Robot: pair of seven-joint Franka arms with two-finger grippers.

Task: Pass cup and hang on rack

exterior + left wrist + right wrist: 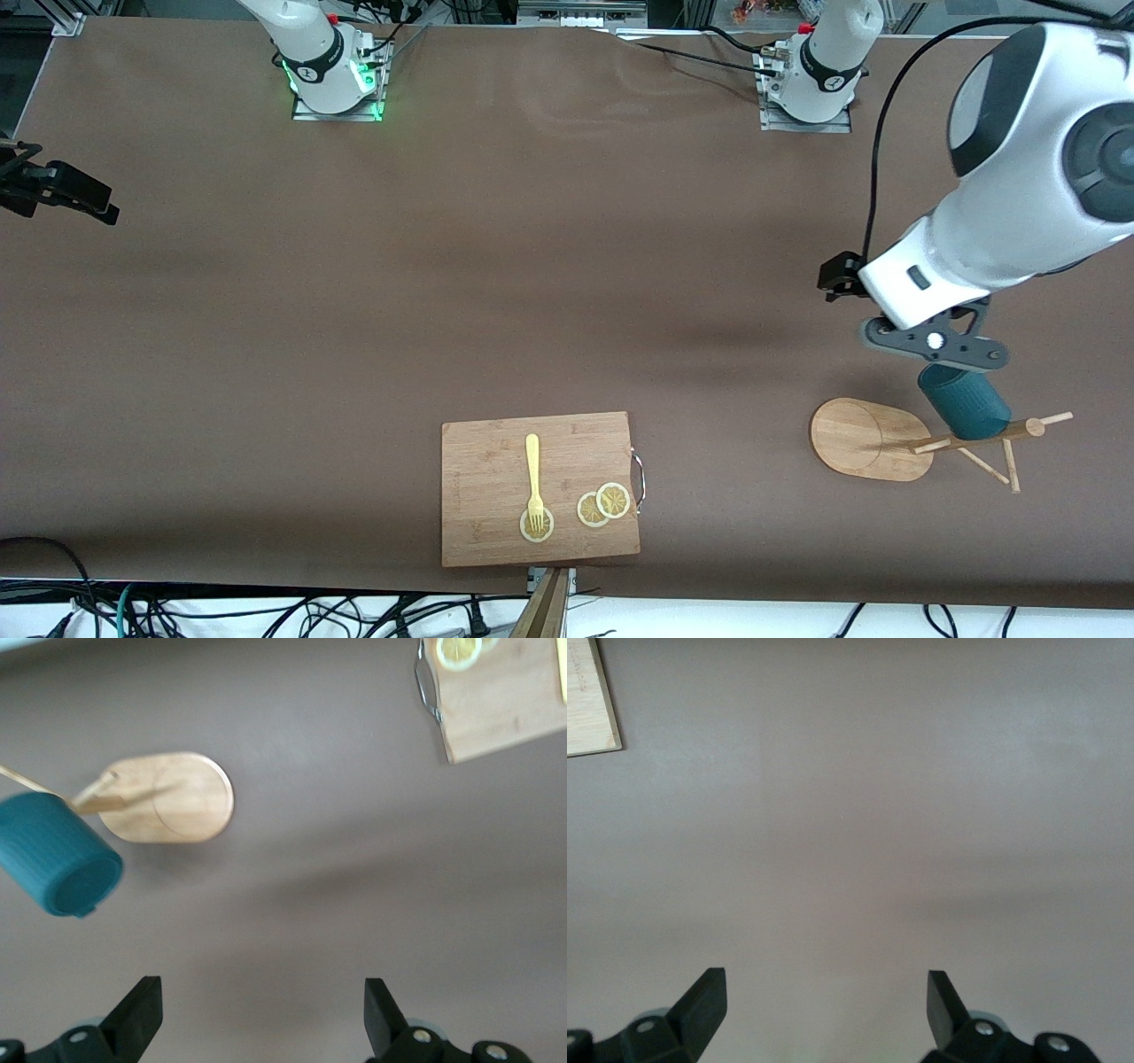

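The dark teal cup hangs on a peg of the bamboo rack, near the left arm's end of the table. In the left wrist view the cup shows bottom-on beside the rack's oval base. My left gripper hovers high up and to one side of the cup, open and empty, apart from it; its fingers stand wide over bare table. My right gripper is open and empty over bare table; it waits.
A wooden cutting board with a yellow fork and lemon slices lies near the front edge. Its corner shows in both wrist views. A black device sits at the right arm's end.
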